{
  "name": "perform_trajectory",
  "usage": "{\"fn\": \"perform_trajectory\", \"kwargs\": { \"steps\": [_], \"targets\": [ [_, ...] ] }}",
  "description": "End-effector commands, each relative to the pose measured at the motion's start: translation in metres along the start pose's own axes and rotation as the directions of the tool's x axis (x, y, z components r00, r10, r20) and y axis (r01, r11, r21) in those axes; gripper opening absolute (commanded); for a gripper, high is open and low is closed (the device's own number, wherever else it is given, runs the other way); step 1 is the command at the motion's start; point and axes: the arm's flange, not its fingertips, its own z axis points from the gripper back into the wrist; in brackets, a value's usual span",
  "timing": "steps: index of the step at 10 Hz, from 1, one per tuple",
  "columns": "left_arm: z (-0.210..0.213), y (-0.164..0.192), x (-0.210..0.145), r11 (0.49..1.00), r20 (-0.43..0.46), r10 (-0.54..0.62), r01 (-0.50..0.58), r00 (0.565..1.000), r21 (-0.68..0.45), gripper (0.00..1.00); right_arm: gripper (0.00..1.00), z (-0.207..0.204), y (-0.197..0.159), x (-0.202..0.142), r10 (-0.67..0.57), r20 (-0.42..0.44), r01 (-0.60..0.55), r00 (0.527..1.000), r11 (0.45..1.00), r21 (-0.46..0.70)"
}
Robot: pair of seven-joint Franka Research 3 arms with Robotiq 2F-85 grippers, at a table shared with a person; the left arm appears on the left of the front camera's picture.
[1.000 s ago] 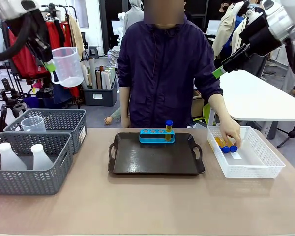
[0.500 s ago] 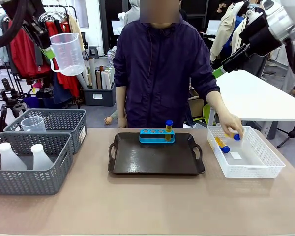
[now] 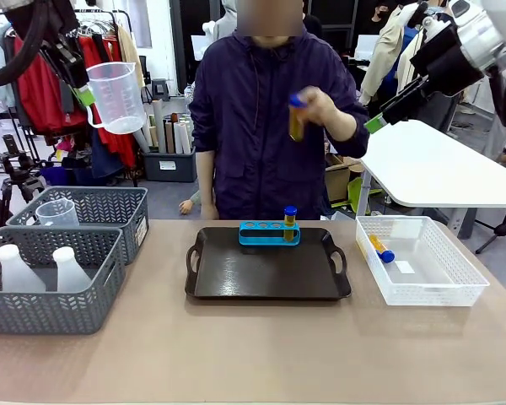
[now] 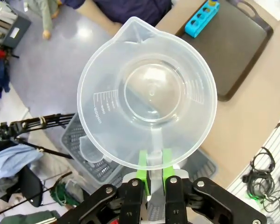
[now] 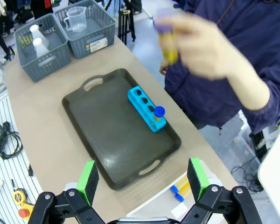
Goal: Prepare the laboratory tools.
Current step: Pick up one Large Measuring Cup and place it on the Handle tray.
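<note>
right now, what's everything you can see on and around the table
grey baskets: two, table's left
measuring beaker: one, clear, held high at left
second beaker: one, clear, rear grey basket
flasks: two, translucent white, front grey basket
tray: one, dark, table centre
rack: one, blue, tray's far edge
white basket: one, right of tray
amber tubes: blue caps; one in rack's rightmost hole, one held aloft, rest in white basket, count unclear
person's hand: raised, holding a tube
left pincer: shut on beaker handle
right pincer: open, empty, high at right
</note>
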Motion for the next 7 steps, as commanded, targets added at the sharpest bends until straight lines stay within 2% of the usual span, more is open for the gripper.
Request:
{"fn": "perform_trajectory", "kwargs": {
  "steps": [1, 5, 7],
  "targets": [
    [0.004, -0.004, 0.008, 0.999, 0.005, -0.037, 0.037, 0.999, 0.012, 0.00, 1.00, 0.002, 0.000, 0.001, 0.007, -0.005, -0.007, 1.000, 1.000, -0.004],
    [-0.026, -0.048, 0.057, 0.984, 0.042, -0.174, 0.172, 0.984, 0.050, 0.00, 1.00, 0.002, 0.000, 0.001, 0.007, -0.005, -0.007, 1.000, 1.000, -0.004],
    [-0.045, -0.082, 0.076, 0.961, 0.061, -0.274, 0.271, 0.960, 0.052, 0.00, 1.00, 0.002, 0.000, 0.001, 0.007, -0.005, -0.007, 1.000, 1.000, -0.004]
  ]
}}
